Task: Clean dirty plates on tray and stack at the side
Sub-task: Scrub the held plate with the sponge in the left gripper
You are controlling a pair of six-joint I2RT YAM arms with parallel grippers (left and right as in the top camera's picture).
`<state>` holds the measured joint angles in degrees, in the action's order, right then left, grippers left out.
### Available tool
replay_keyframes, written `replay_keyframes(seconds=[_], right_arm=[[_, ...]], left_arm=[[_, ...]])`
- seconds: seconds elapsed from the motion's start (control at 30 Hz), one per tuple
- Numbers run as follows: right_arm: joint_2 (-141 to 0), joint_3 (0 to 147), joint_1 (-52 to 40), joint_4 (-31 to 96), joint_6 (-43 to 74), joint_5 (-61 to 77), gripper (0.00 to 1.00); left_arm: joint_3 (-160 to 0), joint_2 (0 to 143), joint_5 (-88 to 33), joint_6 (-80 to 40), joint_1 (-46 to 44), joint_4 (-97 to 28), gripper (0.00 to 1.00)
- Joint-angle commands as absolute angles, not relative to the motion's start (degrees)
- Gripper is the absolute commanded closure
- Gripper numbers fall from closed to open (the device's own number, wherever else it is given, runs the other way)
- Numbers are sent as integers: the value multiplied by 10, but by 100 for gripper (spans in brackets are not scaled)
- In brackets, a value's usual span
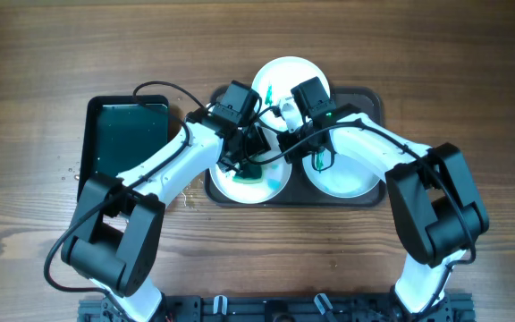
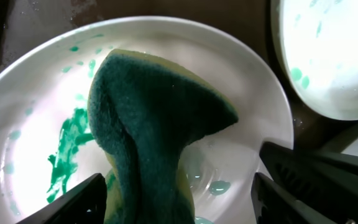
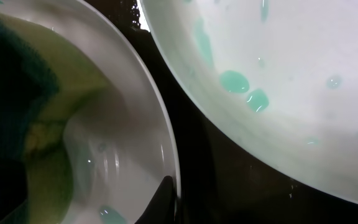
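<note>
The dark tray (image 1: 371, 98) holds three white plates. The left plate (image 1: 229, 189) shows in the left wrist view (image 2: 241, 81) with a green smear (image 2: 67, 149) and droplets. A green and yellow sponge (image 2: 148, 124) stands folded on it between the wide-apart fingers of my left gripper (image 2: 173, 202), touching only the left finger. My left gripper (image 1: 247, 154) hovers over this plate. My right gripper (image 1: 284, 141) pinches that plate's right rim (image 3: 166, 155), with one finger (image 3: 163, 199) inside the rim. The right plate (image 1: 342, 174) and far plate (image 1: 284, 76) carry green droplets.
A smaller glossy black tray (image 1: 128, 134) lies on the wooden table left of the big tray. The neighbouring plate (image 3: 291, 81) sits close beside the held one, with a narrow dark strip of tray between them. Both arms cross over the tray's middle.
</note>
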<state>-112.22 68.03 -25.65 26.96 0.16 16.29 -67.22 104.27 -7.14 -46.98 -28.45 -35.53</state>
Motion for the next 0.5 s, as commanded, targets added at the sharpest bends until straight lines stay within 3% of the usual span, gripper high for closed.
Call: replay_keyframes(seconds=[0.0,0.07,0.1,0.2,0.33,0.47], right_arm=[[-1135,678,-257,268,2,164,96],[-1135,678,-257,267,2,164,96],[-1135,678,-257,267,2,164,96],[-1135,678,-257,267,2,164,96],[-1135,678,-257,267,2,164,95],[-1135,678,-257,267,2,164,96]], left_arm=[[-646,1048,-55,-467,-288,-354,46],[-644,1048,-55,-467,-288,-353,66],[-644,1048,-55,-467,-288,-351,70],[-644,1048,-55,-467,-288,-347,68],[-644,1048,-54,-467,-288,-349,94],[-633,1048,6,-467,-288,-365,96]])
